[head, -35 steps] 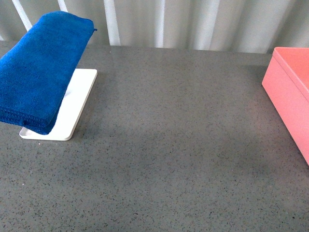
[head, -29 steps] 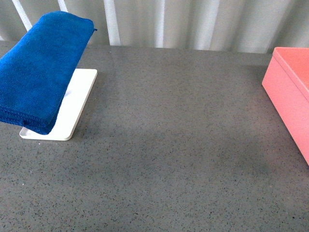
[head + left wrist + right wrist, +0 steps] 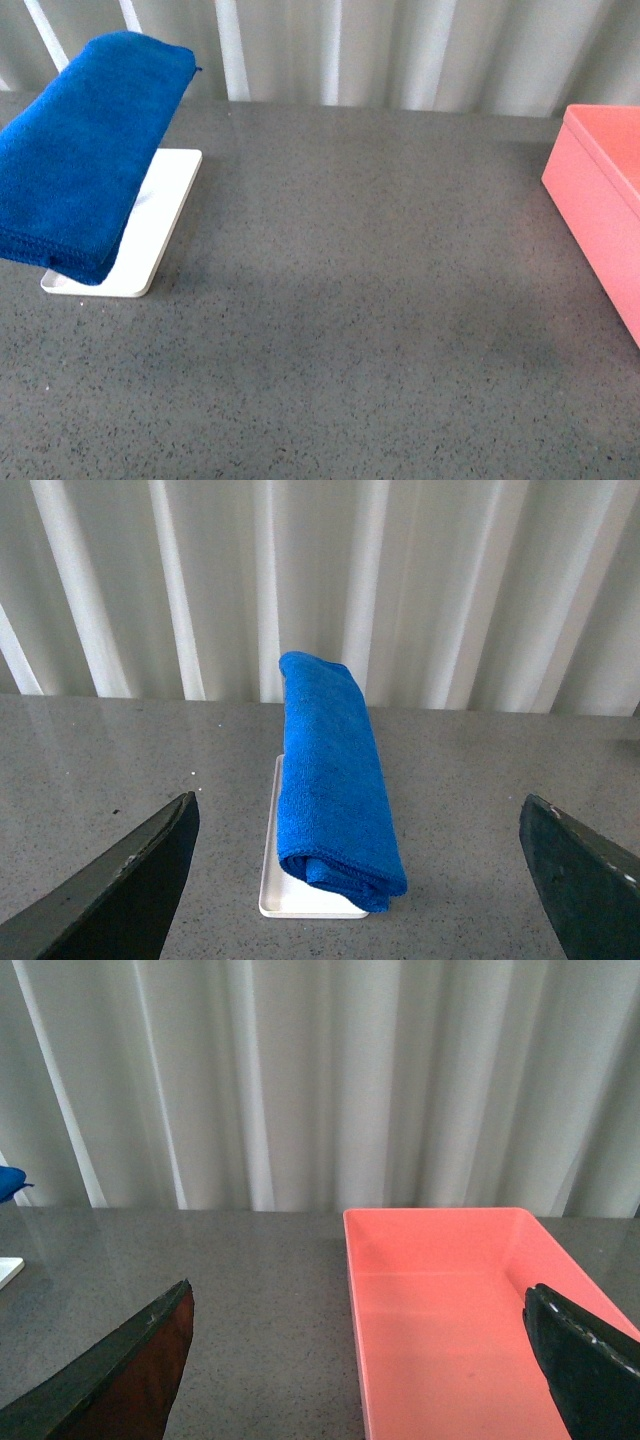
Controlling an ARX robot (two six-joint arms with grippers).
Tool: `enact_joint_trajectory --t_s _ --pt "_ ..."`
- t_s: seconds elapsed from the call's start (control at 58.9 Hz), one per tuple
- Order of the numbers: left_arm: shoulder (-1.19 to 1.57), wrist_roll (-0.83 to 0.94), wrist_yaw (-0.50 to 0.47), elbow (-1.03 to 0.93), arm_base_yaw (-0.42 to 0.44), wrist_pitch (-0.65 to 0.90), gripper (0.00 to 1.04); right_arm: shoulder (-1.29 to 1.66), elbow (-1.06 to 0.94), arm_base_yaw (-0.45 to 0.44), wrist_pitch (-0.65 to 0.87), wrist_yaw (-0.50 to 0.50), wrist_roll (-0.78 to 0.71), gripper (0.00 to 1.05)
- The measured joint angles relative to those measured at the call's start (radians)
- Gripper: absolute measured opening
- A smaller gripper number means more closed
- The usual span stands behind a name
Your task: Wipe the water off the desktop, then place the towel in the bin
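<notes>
1. Backdrop: pale grey-white curtain (image 3: 400,50) in vertical folds, spanning the full width in all three views.
2. Curtain hangs down behind the far edge of the bench (image 3: 350,330).
3. Light: soft, even; faint pale sheen along far bench edge.

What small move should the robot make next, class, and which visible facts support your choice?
Probably ease the left gripper forward and down toward the towel. Its jaws stand wide open and hold nothing. The towel lies folded on the white tray, straight ahead of that gripper in the left wrist view, and wiping cannot start without it.
</notes>
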Motion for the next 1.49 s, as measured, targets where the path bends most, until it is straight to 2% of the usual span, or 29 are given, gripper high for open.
enact_joint_trajectory --t_s 0.594,0.645,0.679,0.73,0.764,0.815,0.9,0.934,1.052,1.137,1.222,1.375,1.494 --pt "0.0 0.0 0.0 0.0 0.0 0.0 0.98 0.0 0.0 0.0 0.0 0.0 0.0 0.98" --pt "0.043 -0.063 -0.035 0.031 -0.01 -0.096 0.98 0.0 0.0 0.0 0.0 0.0 0.0 0.98" --pt "0.113 -0.138 -0.038 0.068 -0.012 -0.185 0.98 0.0 0.0 0.0 0.0 0.0 0.0 0.98" --pt "0.208 -0.227 -0.008 0.09 -0.008 -0.209 0.98 0.0 0.0 0.0 0.0 0.0 0.0 0.98" --pt "0.264 -0.261 0.026 0.1 -0.003 -0.189 0.98 0.0 0.0 0.0 0.0 0.0 0.0 0.98" --pt "0.401 -0.277 0.092 0.137 0.006 -0.079 0.98 0.0 0.0 0.0 0.0 0.0 0.0 0.98" --pt "0.716 -0.229 0.202 0.329 0.012 0.115 0.98 0.0 0.0 0.0 0.0 0.0 0.0 0.98" --pt "0.85 -0.18 0.195 0.419 0.001 0.157 0.98 0.0 0.0 0.0 0.0 0.0 0.0 0.98" --pt "1.217 -0.029 0.217 0.692 -0.042 0.06 0.98 0.0 0.0 0.0 0.0 0.0 0.0 0.98" --pt "1.455 0.047 0.178 0.904 -0.087 0.028 0.98 0.0 0.0 0.0 0.0 0.0 0.0 0.98" --pt "1.582 0.117 0.137 1.04 -0.119 0.026 0.98 0.0 0.0 0.0 0.0 0.0 0.0 0.98" --pt "1.711 0.213 0.07 1.133 -0.143 0.052 0.98 0.0 0.0 0.0 0.0 0.0 0.0 0.98" --pt "1.816 0.303 0.017 1.172 -0.129 0.056 0.98 0.0 0.0 0.0 0.0 0.0 0.0 0.98"
